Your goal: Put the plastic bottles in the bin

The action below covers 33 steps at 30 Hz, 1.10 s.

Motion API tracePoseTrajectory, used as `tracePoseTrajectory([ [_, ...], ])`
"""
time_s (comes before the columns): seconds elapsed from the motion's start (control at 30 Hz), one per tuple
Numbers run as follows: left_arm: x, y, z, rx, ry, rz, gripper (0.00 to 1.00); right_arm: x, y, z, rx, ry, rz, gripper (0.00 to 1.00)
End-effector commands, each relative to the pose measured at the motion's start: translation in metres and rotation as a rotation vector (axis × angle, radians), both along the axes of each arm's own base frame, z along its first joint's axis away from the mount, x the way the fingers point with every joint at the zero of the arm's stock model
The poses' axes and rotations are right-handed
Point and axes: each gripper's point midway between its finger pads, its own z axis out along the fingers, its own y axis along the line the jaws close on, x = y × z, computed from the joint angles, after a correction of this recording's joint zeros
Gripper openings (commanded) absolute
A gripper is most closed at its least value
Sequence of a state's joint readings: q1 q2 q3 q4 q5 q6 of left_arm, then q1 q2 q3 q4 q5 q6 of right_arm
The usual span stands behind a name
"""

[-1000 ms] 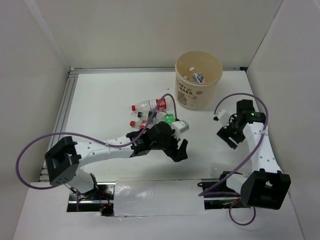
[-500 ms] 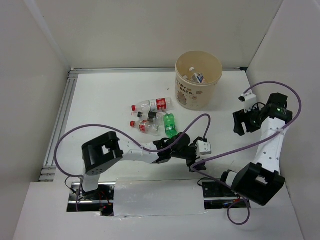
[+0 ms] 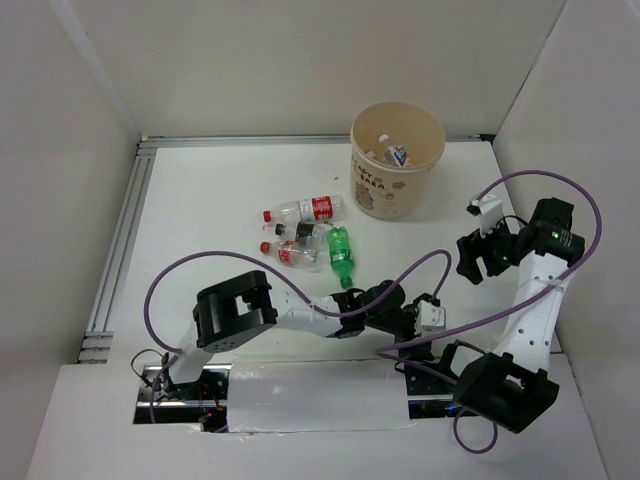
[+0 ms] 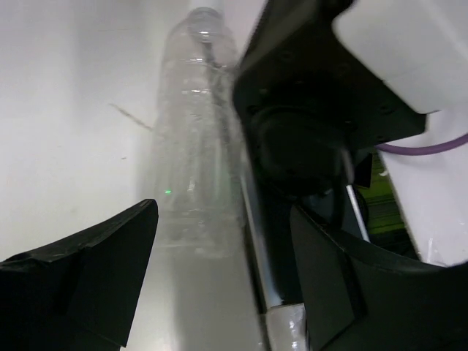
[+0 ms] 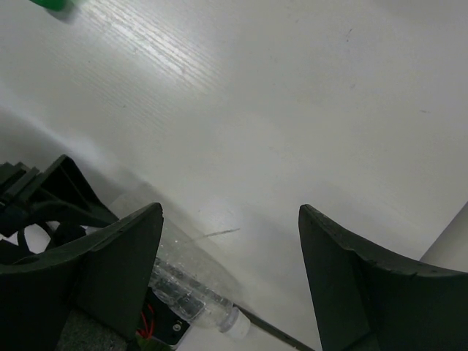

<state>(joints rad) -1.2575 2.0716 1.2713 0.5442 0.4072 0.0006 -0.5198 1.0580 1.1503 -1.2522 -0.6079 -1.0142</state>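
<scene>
My left gripper (image 4: pixel 223 216) had swung further right, facing a clear plastic bottle (image 4: pixel 191 139) lying flat. Its fingers gaped wide, empty. I saw my right gripper (image 5: pixel 230 212) likewise spread, empty.

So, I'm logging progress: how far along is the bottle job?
Done: at least two bottles lie in the bin. In hand: nothing; the open left gripper faces a clear bottle, right gripper open too. Left: that one, the green bottle and three clear ones beside it.
</scene>
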Motion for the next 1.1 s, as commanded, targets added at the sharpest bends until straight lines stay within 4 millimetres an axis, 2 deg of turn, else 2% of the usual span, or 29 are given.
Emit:
tracePoseTrajectory([
  [0.0, -0.019, -0.016, 0.013, -0.081, -0.043, -0.085, 0.85, -0.004, 0.006, -0.002, 0.028, 0.008, 0.026, 0.82],
  [0.03, -0.015, -0.023, 0.018, -0.096, -0.050, -0.076, 0.85, -0.004, 0.006, -0.002, 0.028, 0.008, 0.026, 0.82],
  [0.13, -0.011, -0.030, 0.011, -0.090, -0.043, -0.062, 0.87, -0.004, 0.008, -0.001, 0.036, 0.004, 0.029, 0.82],
  [0.2, -0.005, -0.035, -0.003, -0.069, -0.057, -0.005, 0.95, -0.003, 0.007, -0.003, 0.035, 0.008, 0.036, 0.82],
  [0.23, -0.002, -0.037, -0.002, -0.076, -0.063, 0.010, 0.95, -0.005, 0.008, -0.003, 0.040, 0.016, 0.036, 0.82],
  [0.3, 0.007, -0.039, -0.016, -0.053, -0.071, 0.053, 0.96, -0.005, 0.009, 0.000, 0.042, 0.009, 0.046, 0.82],
  [0.37, 0.011, -0.043, -0.014, -0.054, -0.077, 0.073, 0.98, -0.005, 0.009, 0.000, 0.042, 0.009, 0.046, 0.82],
  [0.43, 0.017, -0.044, -0.026, -0.021, -0.078, 0.099, 0.98, -0.005, 0.009, 0.000, 0.042, 0.009, 0.046, 0.82],
  [0.5, 0.022, -0.043, -0.029, -0.006, -0.078, 0.135, 0.98, -0.004, 0.011, 0.000, 0.050, 0.004, 0.050, 0.82],
  [0.53, 0.020, -0.042, -0.038, 0.015, -0.079, 0.143, 0.96, -0.004, 0.011, 0.000, 0.050, 0.004, 0.050, 0.82],
  [0.6, 0.030, -0.042, -0.039, 0.021, -0.097, 0.198, 0.92, -0.004, 0.012, 0.001, 0.058, -0.001, 0.053, 0.82],
  [0.73, 0.038, -0.036, -0.046, 0.059, -0.078, 0.267, 0.62, -0.003, 0.014, 0.002, 0.065, -0.006, 0.057, 0.82],
  [0.77, 0.041, -0.034, -0.041, 0.054, -0.075, 0.289, 0.44, -0.003, 0.014, 0.002, 0.065, -0.006, 0.057, 0.82],
  [0.83, 0.046, -0.026, -0.035, 0.051, -0.066, 0.346, 0.27, 0.004, 0.011, 0.005, 0.069, -0.024, 0.025, 0.80],
  [0.87, 0.047, -0.017, -0.039, 0.068, -0.058, 0.370, 0.03, 0.007, 0.009, 0.006, 0.071, -0.033, 0.012, 0.80],
  [0.9, 0.050, -0.014, -0.034, 0.063, -0.052, 0.397, 0.00, 0.009, 0.008, 0.010, 0.065, -0.058, -0.004, 0.79],
  [0.93, 0.055, -0.009, -0.018, 0.049, -0.056, 0.434, 0.00, 0.016, 0.005, 0.017, 0.065, -0.096, -0.039, 0.79],
  [0.97, 0.054, 0.003, -0.023, 0.073, -0.045, 0.457, 0.00, 0.020, 0.004, 0.022, 0.064, -0.119, -0.057, 0.78],
  [1.03, 0.062, 0.018, -0.013, 0.078, -0.036, 0.506, 0.00, 0.032, -0.002, 0.033, 0.056, -0.184, -0.091, 0.78],
  [1.07, 0.074, 0.028, 0.013, 0.042, -0.023, 0.564, 0.00, 0.034, -0.001, 0.039, 0.079, -0.198, -0.130, 0.78],
])
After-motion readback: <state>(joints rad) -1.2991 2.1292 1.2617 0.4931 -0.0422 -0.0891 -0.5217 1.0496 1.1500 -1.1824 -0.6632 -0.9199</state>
